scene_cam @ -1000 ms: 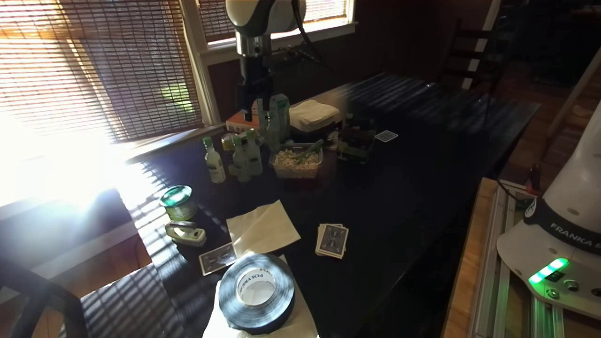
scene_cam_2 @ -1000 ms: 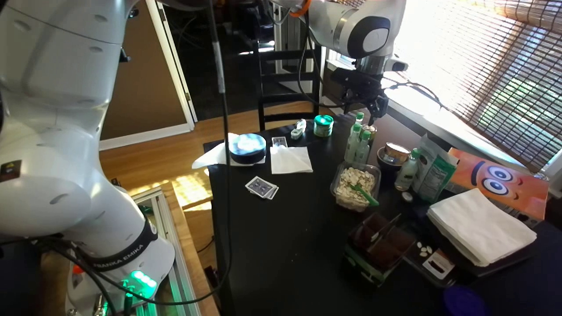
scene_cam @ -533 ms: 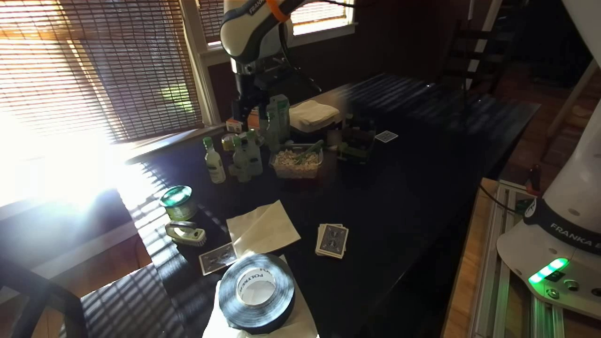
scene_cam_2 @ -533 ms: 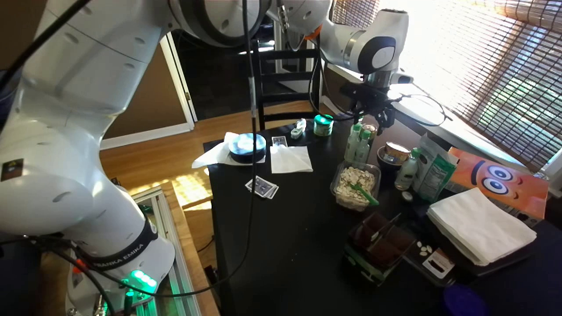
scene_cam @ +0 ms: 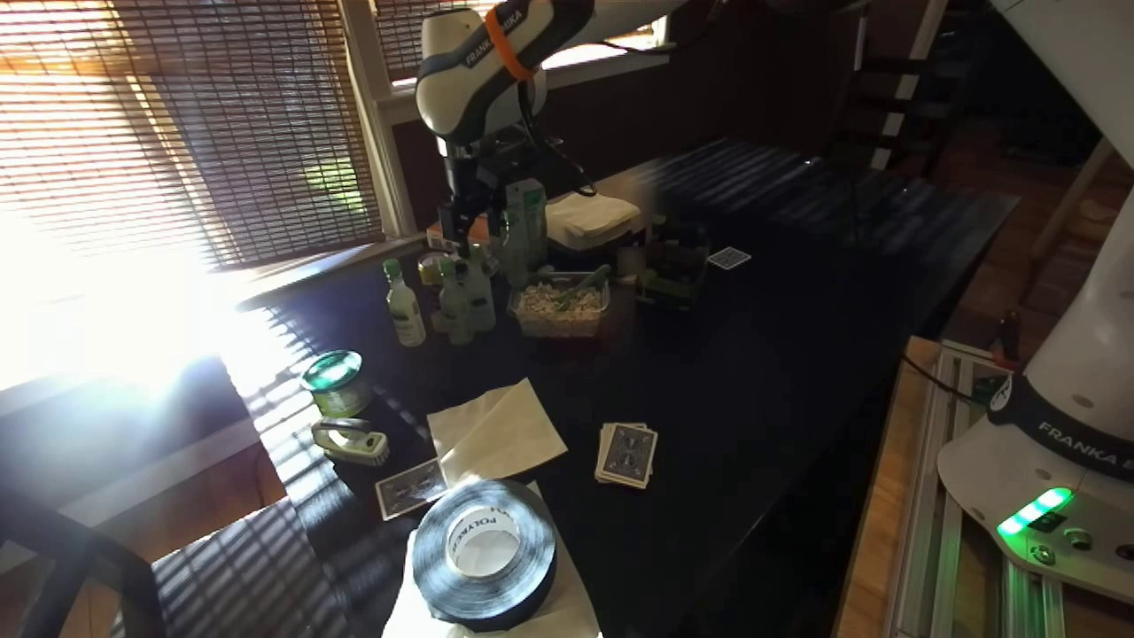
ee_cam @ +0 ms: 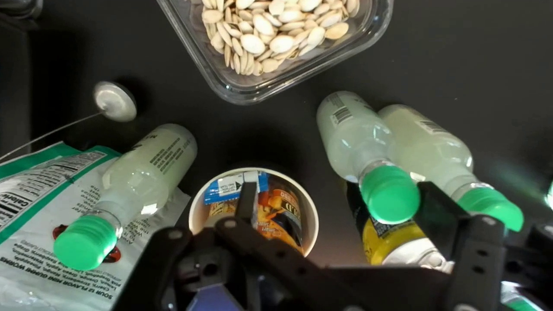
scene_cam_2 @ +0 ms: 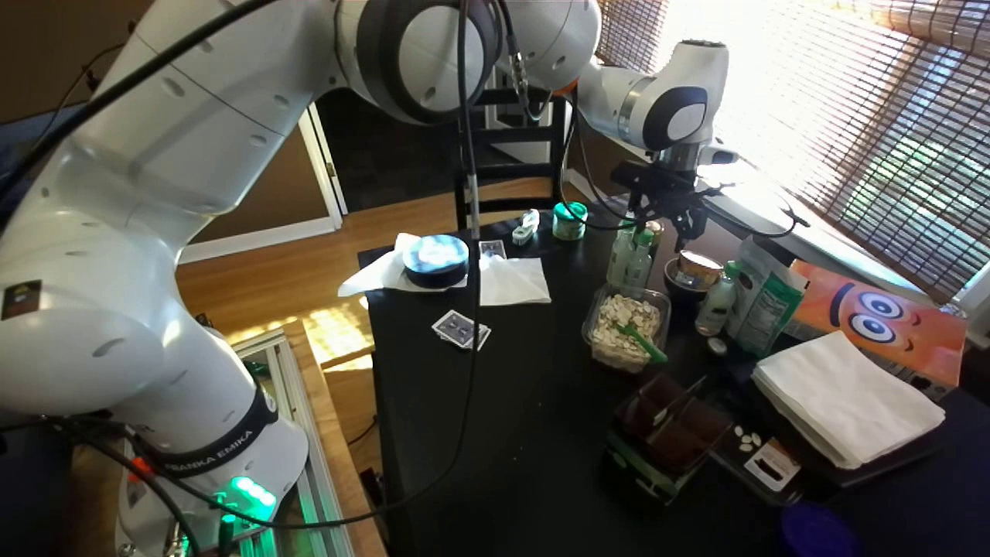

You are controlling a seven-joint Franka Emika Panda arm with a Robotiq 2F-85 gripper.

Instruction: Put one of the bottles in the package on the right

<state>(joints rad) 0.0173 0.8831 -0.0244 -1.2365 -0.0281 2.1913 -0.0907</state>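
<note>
Several clear bottles with green caps stand upright on the dark table. One bottle (ee_cam: 358, 134) has its cap between my spread fingers, close beside the right finger in the wrist view; I cannot tell if they touch. Another bottle (ee_cam: 425, 142) stands just outside that finger. A third bottle (ee_cam: 151, 164) is at the left; it shows in an exterior view (scene_cam_2: 716, 303). My gripper (ee_cam: 339, 194) is open and empty, pointing down over the group in both exterior views (scene_cam: 469, 221) (scene_cam_2: 661, 220). A divided cardboard carrier package (scene_cam_2: 669, 437) stands on the table (scene_cam: 675, 275), apart from the gripper.
A snack cup (ee_cam: 309, 211) is under the left finger and a yellow can (ee_cam: 393, 239) lies below the jaws. A tub of seeds (scene_cam_2: 625, 325), a gummy bag (scene_cam_2: 766, 302), napkins (scene_cam_2: 847, 398) and an orange box (scene_cam_2: 889, 317) are near. A cable (scene_cam_2: 468, 387) hangs down.
My gripper has come lower, down towards the bottle tops, and shifted right in an exterior view. The bottles, the carrier and the other things on the table have not moved.
</note>
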